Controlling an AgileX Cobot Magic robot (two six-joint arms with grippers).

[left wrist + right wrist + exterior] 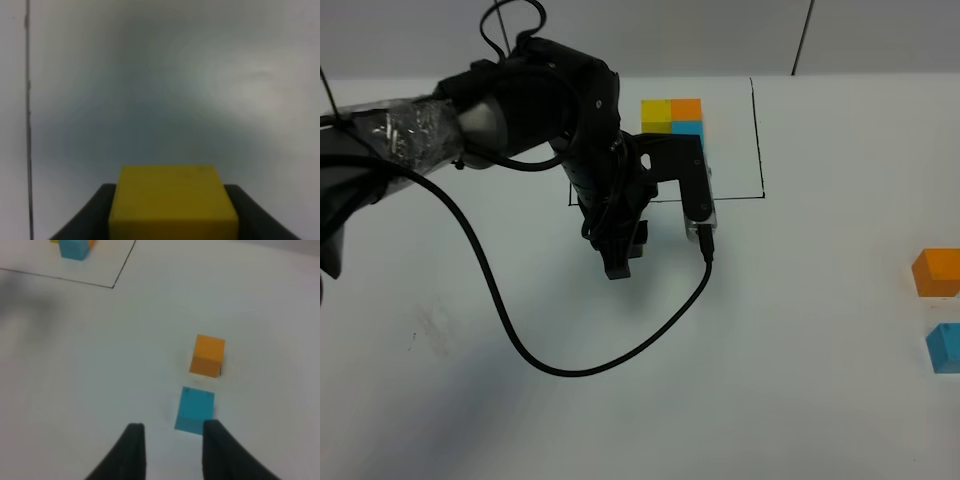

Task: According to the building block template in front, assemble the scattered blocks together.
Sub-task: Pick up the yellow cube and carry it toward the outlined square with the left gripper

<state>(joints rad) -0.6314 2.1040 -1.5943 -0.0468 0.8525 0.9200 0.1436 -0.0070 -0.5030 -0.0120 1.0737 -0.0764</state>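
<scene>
The template (674, 117) is a cluster of yellow, orange and sky-blue cubes inside a thin black frame (759, 140) at the back of the table. My left gripper (617, 258) is just in front of the frame. In the left wrist view the left gripper (170, 191) is shut on the loose yellow cube (172, 207). The exterior view does not show this cube. The loose orange cube (937, 272) and the sky-blue cube (945, 347) sit apart at the far right. My right gripper (172, 450) is open and empty, just short of the sky-blue cube (195, 409). The orange cube (207, 356) lies beyond it.
A black cable (570, 365) loops from the left arm across the table in front of it. A frame line (28, 120) runs along one side of the left wrist view. The frame's corner (113, 287) and the template's sky-blue cube (73, 248) show in the right wrist view.
</scene>
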